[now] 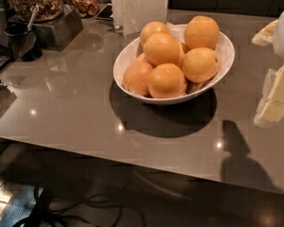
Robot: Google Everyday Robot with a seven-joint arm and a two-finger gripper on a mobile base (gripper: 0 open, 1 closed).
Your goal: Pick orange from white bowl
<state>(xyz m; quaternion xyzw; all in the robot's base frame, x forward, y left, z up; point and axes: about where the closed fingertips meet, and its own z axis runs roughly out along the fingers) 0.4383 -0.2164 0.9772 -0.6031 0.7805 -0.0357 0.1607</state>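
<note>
Orange (162,48), propped atop heap in white bowl (125,63) on bench (75,108), hence reachable; claw (277,96) at right edge, fully open.

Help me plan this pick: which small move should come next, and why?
Probably shift the gripper leftward in the view, toward the white bowl. It hangs at the view's right edge, apart from the bowl, and the nearest orange lies exposed on the pile's right side.

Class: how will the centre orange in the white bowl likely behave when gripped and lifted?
Round with smooth peel, the centre orange may slip or roll. Piled in the white bowl, its neighbours could shift. The gripper is at the right edge.
</note>
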